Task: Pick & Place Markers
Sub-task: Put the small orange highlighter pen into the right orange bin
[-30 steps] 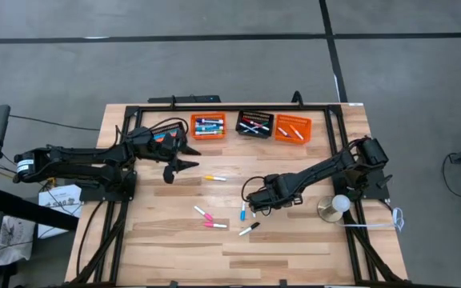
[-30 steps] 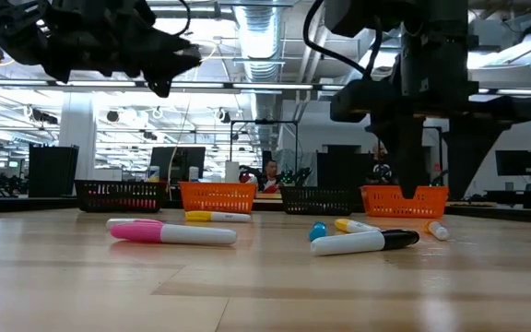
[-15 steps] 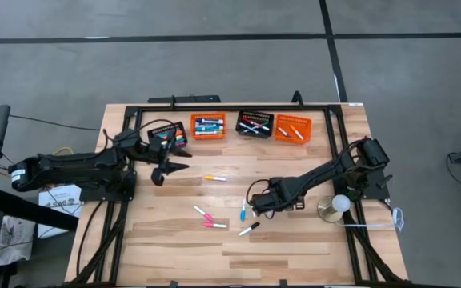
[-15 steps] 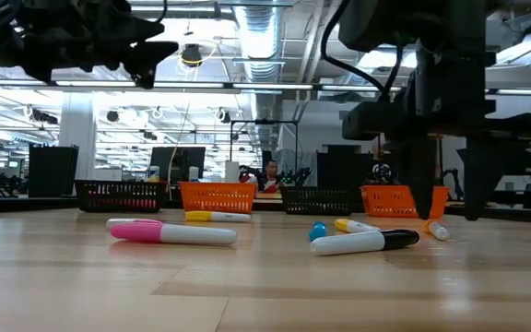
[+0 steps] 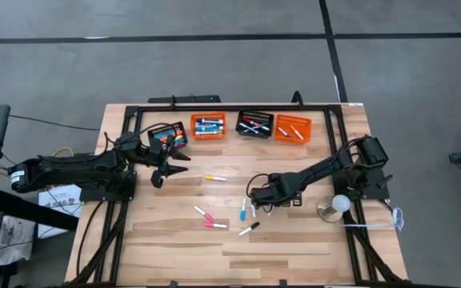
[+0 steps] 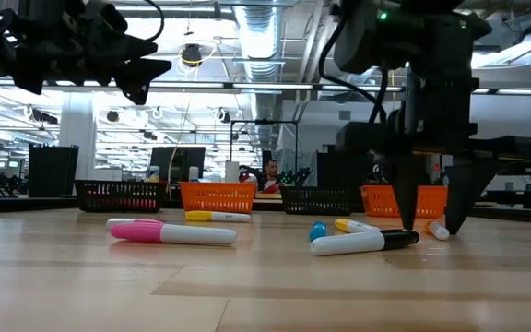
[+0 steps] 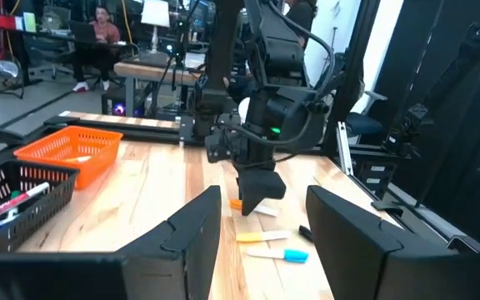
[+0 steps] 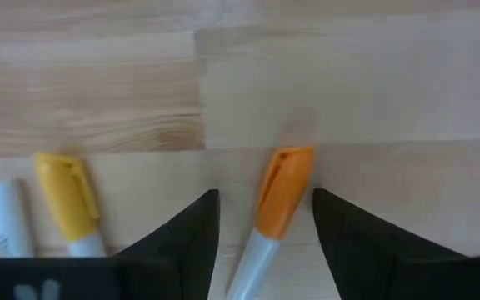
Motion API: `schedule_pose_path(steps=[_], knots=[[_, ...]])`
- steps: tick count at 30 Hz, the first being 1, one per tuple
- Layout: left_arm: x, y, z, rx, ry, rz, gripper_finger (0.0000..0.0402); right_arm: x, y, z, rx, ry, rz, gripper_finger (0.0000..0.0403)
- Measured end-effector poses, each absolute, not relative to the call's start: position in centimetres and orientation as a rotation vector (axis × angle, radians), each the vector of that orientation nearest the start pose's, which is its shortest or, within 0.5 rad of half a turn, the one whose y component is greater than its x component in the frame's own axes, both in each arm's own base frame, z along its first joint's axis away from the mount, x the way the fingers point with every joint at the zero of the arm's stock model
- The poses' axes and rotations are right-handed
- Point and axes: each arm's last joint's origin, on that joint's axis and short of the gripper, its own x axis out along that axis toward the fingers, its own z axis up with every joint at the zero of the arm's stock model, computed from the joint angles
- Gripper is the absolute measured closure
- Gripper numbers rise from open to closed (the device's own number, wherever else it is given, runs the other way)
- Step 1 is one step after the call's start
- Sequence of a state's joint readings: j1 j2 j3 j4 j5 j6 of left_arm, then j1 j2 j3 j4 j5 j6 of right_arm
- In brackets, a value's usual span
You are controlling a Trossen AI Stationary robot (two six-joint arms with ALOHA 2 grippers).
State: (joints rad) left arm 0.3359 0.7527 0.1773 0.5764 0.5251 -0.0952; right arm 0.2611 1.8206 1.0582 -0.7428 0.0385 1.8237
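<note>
Looking straight down from above, you see the right pincer [image 5: 256, 204] lowered onto the middle of the wooden worktop [image 5: 294, 248], among a small cluster of markers; a blue-capped marker [image 5: 242, 211] lies just beside it and a black-capped marker [image 5: 249, 229] a little nearer the front edge. Two pink-capped markers [image 5: 209, 219] lie to the left of those, and a yellow-capped marker [image 5: 214, 178] sits alone nearer the back. Along the back edge stand four slatted baskets, two orange and two black, with more markers inside. Your left pincer [image 5: 169, 168] hangs in front of the leftmost black basket [image 5: 170, 134], its fingers apart and holding nothing.

From worktop height, you see the right pincer's two dark fingers [image 6: 458, 198] pointing down with their tips near the wood, an orange-capped marker [image 6: 436, 230] lying between them. A long white marker with a pink cap lies to the left, and one with a black cap sits close to the fingers.

Past your left wrist, the left fingers [image 7: 352, 242] stand well apart and empty, with the right arm farther off over the markers.

Past your right wrist, the fingers [image 8: 186, 233] straddle the orange-capped marker, a white barrel with a bright orange cap, with open gaps on both sides, so nothing is gripped. Another yellow-capped marker [image 8: 67, 200] lies beside it, outside the fingers.
</note>
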Motion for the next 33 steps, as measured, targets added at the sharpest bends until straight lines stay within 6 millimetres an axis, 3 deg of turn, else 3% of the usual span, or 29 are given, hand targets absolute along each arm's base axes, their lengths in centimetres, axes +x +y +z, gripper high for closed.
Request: schedule_pose_path(steps=[8, 23, 33], knots=[[15.36, 3.82, 19.85, -0.097, 0.014, -0.189, 0.0224, 29.59, 7.81, 13.24, 1.245, 1.141, -1.164, 0.0238], [15.36, 3.82, 19.91, -0.087, 0.008, -0.189, 0.0224, 29.32, 7.77, 13.11, 1.231, 1.163, -1.188, 0.0337], [15.36, 3.82, 19.92, -0.086, 0.007, -0.189, 0.0224, 29.81, 7.63, 14.02, 1.171, 1.204, -1.175, 0.0367]])
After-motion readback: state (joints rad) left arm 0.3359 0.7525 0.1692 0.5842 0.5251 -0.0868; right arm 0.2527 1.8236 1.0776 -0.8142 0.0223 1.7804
